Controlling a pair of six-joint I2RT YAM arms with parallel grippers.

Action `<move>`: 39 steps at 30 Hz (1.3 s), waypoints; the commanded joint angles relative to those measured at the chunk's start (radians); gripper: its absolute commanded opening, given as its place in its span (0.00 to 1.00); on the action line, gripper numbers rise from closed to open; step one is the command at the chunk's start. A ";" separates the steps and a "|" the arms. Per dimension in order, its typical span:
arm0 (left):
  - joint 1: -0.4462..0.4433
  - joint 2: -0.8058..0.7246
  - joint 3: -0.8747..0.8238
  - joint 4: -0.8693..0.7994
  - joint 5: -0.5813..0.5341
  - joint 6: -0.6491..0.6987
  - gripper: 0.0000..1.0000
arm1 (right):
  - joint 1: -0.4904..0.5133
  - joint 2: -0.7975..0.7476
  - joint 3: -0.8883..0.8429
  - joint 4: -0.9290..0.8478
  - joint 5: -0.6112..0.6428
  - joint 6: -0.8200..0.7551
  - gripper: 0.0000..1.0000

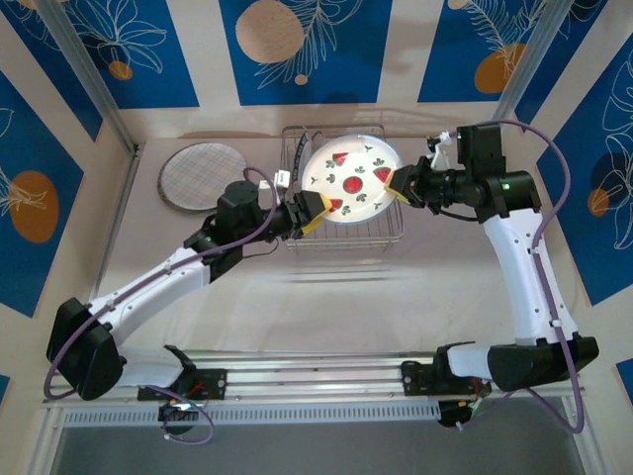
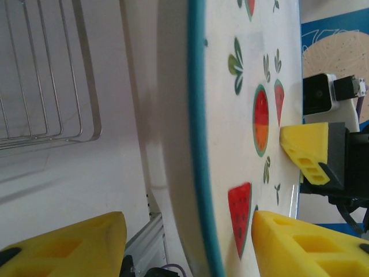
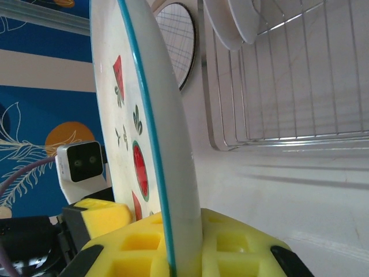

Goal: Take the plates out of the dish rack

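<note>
Right tool (image 1: 399,184) clamping one plate (image 1: 351,178) over one rack (image 1: 356,237)

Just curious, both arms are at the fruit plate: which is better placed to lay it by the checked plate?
Probably the left: the left gripper straddles the rim of the fruit plate, and the checked plate lies on its side.

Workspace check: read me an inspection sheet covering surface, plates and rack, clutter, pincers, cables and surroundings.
Surface: white tabletop, looks clean.
Job's things: round white plate with red watermelon motifs and teal rim held over silver wire dish rack; round grey grid-patterned plate flat on the table left of it; pale plates standing in the rack.
Clutter: nothing seen.
Grippers: right pincer shut on the watermelon plate's rim; left pincer open, straddling its opposite edge.
Cables: left purple cable and right purple cable follow their arms.
Surroundings: blue leaf-print wall panels.
</note>
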 commanded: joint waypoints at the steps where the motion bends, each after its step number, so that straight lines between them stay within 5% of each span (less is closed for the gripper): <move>1: -0.016 -0.014 -0.008 0.035 -0.013 -0.005 0.55 | 0.004 -0.045 -0.015 0.114 -0.120 0.031 0.00; 32: -0.033 -0.034 -0.029 0.065 -0.051 -0.049 0.01 | 0.026 -0.067 -0.118 0.144 -0.157 0.023 0.00; 39: -0.033 -0.043 -0.057 0.144 -0.064 -0.100 0.00 | 0.037 -0.066 -0.107 0.127 -0.133 0.002 0.17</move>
